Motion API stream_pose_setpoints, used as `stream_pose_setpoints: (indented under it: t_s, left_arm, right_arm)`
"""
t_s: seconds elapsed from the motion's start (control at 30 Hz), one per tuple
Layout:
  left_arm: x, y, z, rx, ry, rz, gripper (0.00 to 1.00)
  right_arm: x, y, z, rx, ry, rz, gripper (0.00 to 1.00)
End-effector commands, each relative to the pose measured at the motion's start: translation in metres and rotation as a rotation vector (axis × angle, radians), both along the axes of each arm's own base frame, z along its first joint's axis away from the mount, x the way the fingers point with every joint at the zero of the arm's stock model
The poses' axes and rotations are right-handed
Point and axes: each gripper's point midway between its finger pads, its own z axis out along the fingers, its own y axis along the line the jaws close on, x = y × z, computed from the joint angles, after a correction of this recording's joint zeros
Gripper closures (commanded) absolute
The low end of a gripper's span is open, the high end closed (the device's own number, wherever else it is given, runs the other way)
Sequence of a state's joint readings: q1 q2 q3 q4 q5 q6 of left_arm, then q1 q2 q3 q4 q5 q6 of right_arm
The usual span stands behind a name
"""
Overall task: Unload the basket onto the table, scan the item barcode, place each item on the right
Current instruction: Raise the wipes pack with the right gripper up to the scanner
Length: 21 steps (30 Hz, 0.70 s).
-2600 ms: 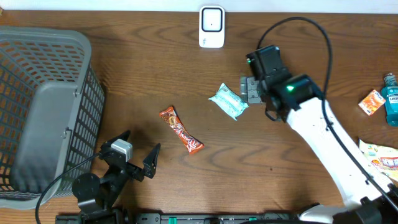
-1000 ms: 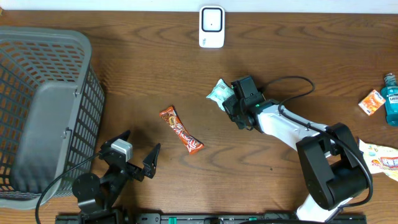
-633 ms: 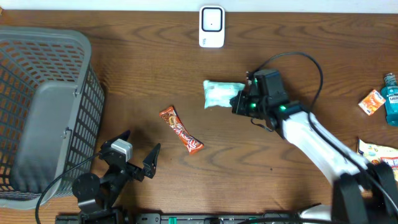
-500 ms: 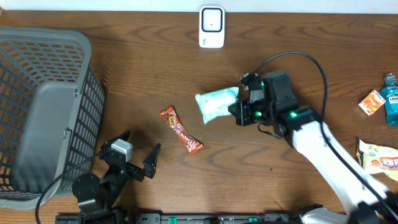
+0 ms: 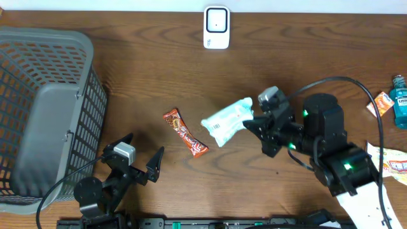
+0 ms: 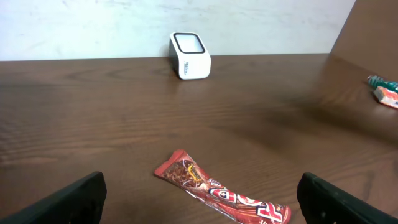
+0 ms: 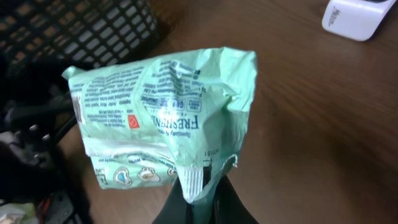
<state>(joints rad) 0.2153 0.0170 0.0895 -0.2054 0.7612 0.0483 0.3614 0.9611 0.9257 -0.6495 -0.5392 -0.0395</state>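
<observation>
Right gripper [image 5: 254,123], seen overhead, clamps the crinkled pale-green plastic packet [image 5: 226,121] beside the red candy wrapper [image 5: 186,133], well apart from the white box-shaped scanner [image 5: 216,27]; left wrist shows the left gripper [image 6: 205,202] spread wide; right wrist shows dark fingers [image 7: 236,211] pinching the packet's crimped edge.

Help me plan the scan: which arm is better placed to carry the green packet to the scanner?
Right: the right hand is shut on the green packet; the left hand sits open, empty, farther from the scanner.
</observation>
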Motion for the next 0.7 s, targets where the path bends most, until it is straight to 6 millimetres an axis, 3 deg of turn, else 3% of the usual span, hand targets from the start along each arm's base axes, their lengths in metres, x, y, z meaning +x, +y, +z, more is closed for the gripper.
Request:
stream_pose_setpoints:
  t_s: [0.0,0.5,0.67]
  left_arm:
    - [-0.002,-0.002,-0.011,-0.015,0.035,-0.011,0.02]
    - [-0.002,-0.002,-0.011,-0.015,0.035,-0.011,0.02]
    - [-0.002,-0.002,-0.011,-0.015,0.035,-0.011,0.02]
  right_arm:
    - [-0.010,0.000,0.000,-0.005,0.009,0.028,0.99]
    - [-0.009,0.002,-0.007,-0.066,-0.076,0.110,0.99]
    - [0.020,0.005,-0.032,-0.128,-0.120,0.065,0.99]
